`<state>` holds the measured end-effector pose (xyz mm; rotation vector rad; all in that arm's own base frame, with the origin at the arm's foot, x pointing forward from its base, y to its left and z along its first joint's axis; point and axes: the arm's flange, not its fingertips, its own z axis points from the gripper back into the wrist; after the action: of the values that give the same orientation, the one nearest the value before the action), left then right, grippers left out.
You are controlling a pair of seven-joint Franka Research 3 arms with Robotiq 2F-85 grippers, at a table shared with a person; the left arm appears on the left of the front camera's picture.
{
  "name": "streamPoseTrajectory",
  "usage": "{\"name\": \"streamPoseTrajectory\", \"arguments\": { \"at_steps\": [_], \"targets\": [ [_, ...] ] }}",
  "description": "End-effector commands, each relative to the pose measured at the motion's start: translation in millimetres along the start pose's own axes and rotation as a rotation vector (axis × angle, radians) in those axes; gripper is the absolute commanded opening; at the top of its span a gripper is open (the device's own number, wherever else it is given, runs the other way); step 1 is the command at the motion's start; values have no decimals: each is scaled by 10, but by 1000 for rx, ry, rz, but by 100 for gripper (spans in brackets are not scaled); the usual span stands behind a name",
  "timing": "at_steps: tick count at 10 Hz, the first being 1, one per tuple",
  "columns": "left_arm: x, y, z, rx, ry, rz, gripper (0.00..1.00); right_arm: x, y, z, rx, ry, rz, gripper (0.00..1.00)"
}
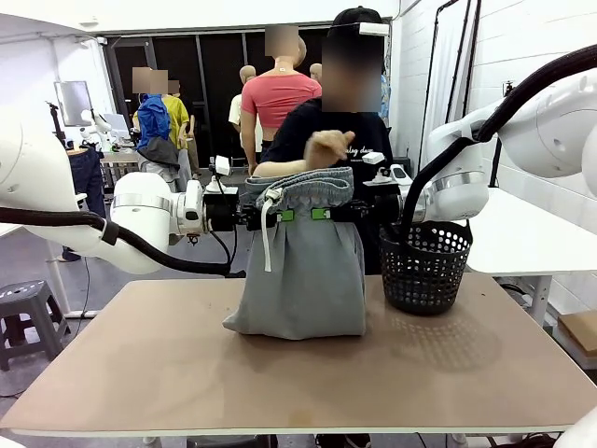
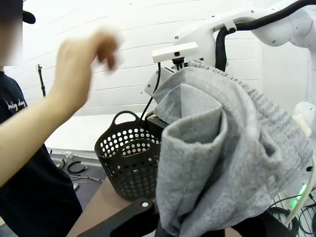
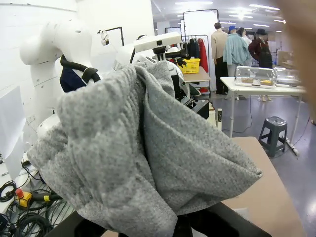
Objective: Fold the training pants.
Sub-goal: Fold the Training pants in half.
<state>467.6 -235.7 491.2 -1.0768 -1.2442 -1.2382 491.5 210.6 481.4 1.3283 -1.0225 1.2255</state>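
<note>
Front view showed the training pants (image 1: 300, 252) held up between the two arms above the worktop (image 1: 298, 373), the left claw (image 1: 280, 216) and the right claw (image 1: 325, 214) each clamped on the cloth just under the waistband, green pads showing. The lower end of the garment rested bunched on the worktop, just beside the black basket (image 1: 426, 266). A person's hand (image 1: 328, 147) hovered over the waistband at the far side.

The step in hand appeared to be lowering the pants for a fold. To do it well, both claws would probably need to keep level and move together, so the cloth lay flat rather than twisting, and to steer clear of the basket and the hand.

The pants were light grey, soft jersey, with a gathered waistband slumped over the claws and a white drawstring (image 1: 269, 229) dangling on the left. From both wrist views the fabric draped in thick, loose folds right over the fingers.
</note>
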Motion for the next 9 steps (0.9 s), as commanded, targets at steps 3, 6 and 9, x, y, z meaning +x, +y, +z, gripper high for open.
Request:
{"name": "streamPoseTrajectory", "arguments": {
  "at_steps": [3, 6, 9],
  "targets": [
    [37, 2, -7, -1, -3, -7, 0, 9, 31, 0, 2, -18, -4, 0],
    [37, 2, -7, -1, -3, -7, 0, 9, 31, 0, 2, -18, -4, 0],
    [37, 2, -7, -1, -3, -7, 0, 9, 31, 0, 2, -18, -4, 0]
  ]
}}
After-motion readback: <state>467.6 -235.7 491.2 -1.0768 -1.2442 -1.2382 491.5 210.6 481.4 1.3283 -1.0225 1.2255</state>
